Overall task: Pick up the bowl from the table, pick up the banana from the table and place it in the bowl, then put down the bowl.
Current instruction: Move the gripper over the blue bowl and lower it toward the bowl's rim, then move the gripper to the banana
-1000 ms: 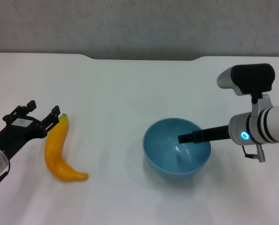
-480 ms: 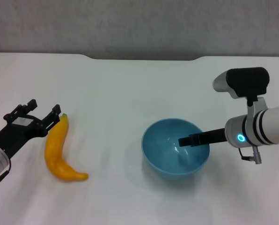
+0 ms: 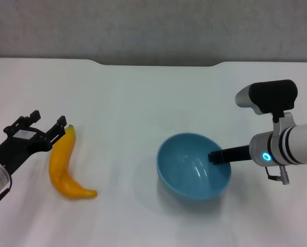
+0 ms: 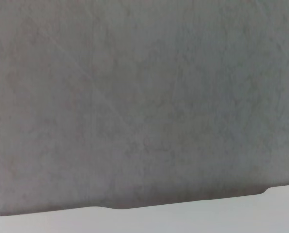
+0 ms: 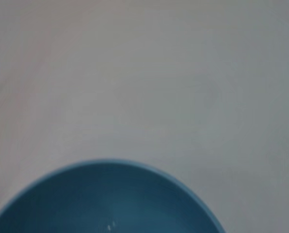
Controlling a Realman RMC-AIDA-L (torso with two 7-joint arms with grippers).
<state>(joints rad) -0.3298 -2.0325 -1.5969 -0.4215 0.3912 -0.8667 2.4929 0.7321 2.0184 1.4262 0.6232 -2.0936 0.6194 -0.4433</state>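
Head view: the bowl (image 3: 193,165) sits right of centre on the white desk (image 3: 143,103), tilted, with its right rim pushed down. The right hand (image 3: 215,157) reaches in from the right; its dark finger crosses the bowl's right rim, tip inside. Whether it's clamped on the rim: can't tell. The banana (image 3: 66,164) lies flat at left, stem end pointing to the far side, well apart from the bowl. The left hand (image 3: 40,128) is just beside the banana's stem end, fingers apart, nothing between them.

Right wrist view: only the bowl's far rim and blue interior (image 5: 105,199) with bare desk (image 5: 144,73) beyond; no fingers visible. Left wrist view: only a strip of desk edge (image 4: 183,213), incl. the shallow notch, against a grey wall (image 4: 144,97); no banana, no fingers.

Open room: wide bare desk between banana and bowl and toward the far edge. The notch (image 3: 158,64) is mid far edge. Surface is plain white; grey wall behind.
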